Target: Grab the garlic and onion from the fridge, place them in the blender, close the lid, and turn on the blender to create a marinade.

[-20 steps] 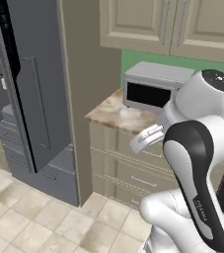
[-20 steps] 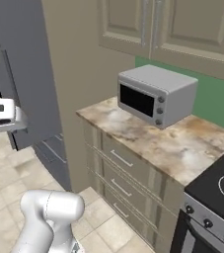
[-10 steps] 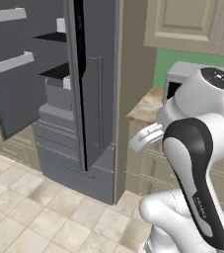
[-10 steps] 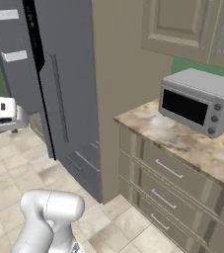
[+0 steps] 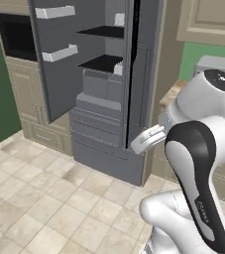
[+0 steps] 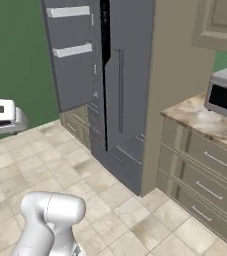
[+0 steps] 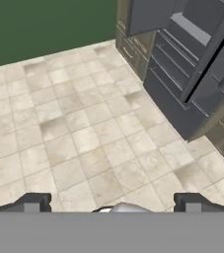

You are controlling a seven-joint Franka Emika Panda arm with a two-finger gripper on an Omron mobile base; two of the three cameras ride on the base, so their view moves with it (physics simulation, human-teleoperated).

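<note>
Now the base has swung left: whole scene shifted versus a second ago, camera motion, not objects. Fridge [image 5: 109, 94] sits centre-frame in the left base view, left door open, dark shelves [image 5: 103, 62], white door bins [image 5: 59, 52] and grey drawers [image 5: 98, 106] exposed. Microwave [image 6: 226, 93] on the counter [image 6: 205, 117] now appears at the far right edge. Tool [image 7: 113, 201] released, jaws wide, empty, pointing down at the tiled floor [image 7: 79, 128] near the fridge.

Left base view: behind arm, facing fridge [image 5: 109, 89] from its open side, fairly near. Right base view: angled from other side, same fridge [image 6: 120, 95], plus counter [image 6: 205, 120]. Hand view: down at floor [image 7: 74, 123], fridge [image 7: 192, 64] at upper right.
</note>
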